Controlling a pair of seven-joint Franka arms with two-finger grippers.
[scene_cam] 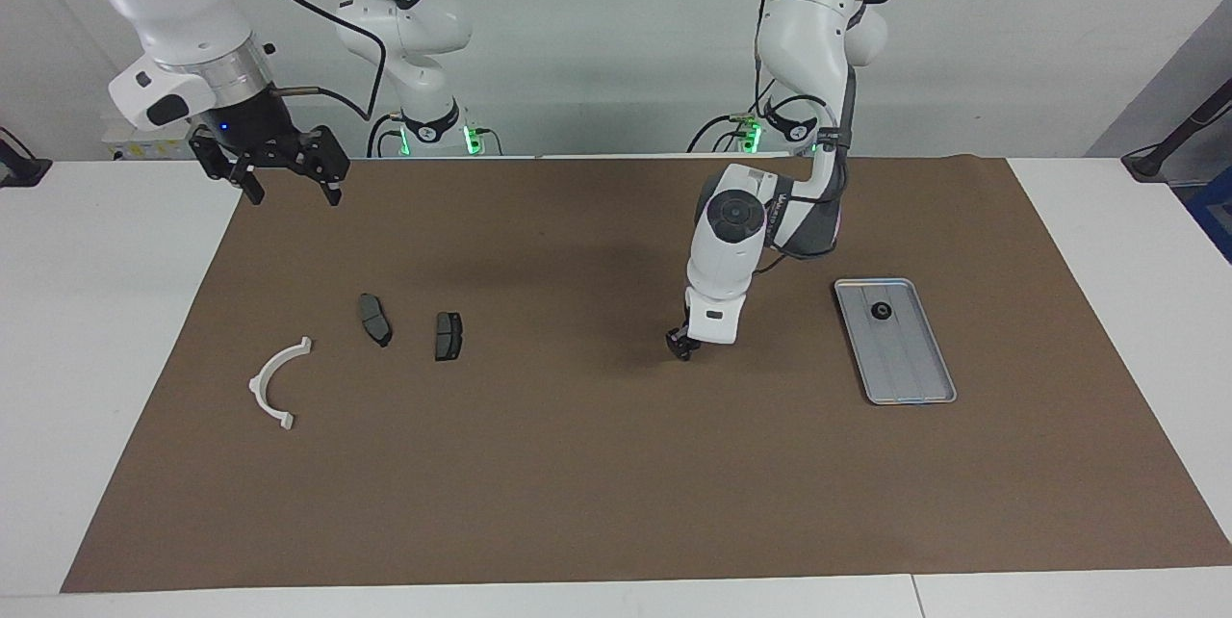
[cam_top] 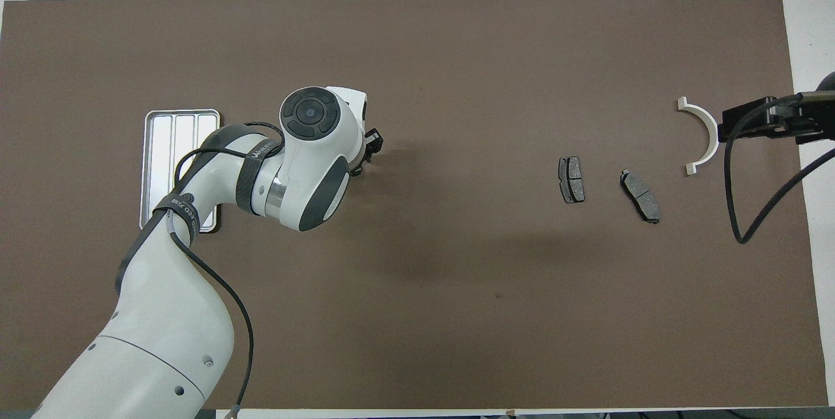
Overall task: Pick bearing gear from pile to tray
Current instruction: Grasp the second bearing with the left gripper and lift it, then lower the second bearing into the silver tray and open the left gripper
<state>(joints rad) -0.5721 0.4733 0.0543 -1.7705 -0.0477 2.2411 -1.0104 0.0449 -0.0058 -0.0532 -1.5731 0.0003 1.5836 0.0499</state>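
The pile lies toward the right arm's end of the mat: a white half-ring bracket [scene_cam: 277,382] [cam_top: 703,135] and two dark grey brake pads [scene_cam: 375,320] [scene_cam: 449,336] [cam_top: 640,196] [cam_top: 571,179]. The silver tray [scene_cam: 905,368] [cam_top: 171,138] lies toward the left arm's end. One small black round piece [scene_cam: 881,311] sits in its end nearer the robots. My left gripper [scene_cam: 681,345] [cam_top: 369,150] points down, low over bare mat between the tray and the pads. My right gripper [scene_cam: 292,193] [cam_top: 760,120] hangs open and empty, raised over the mat's edge, where the arm waits.
The brown mat [scene_cam: 616,483] covers most of the white table. In the overhead view the left arm [cam_top: 196,210] hides part of the tray, including the black piece. A black cable [cam_top: 734,197] hangs from the right arm near the bracket.
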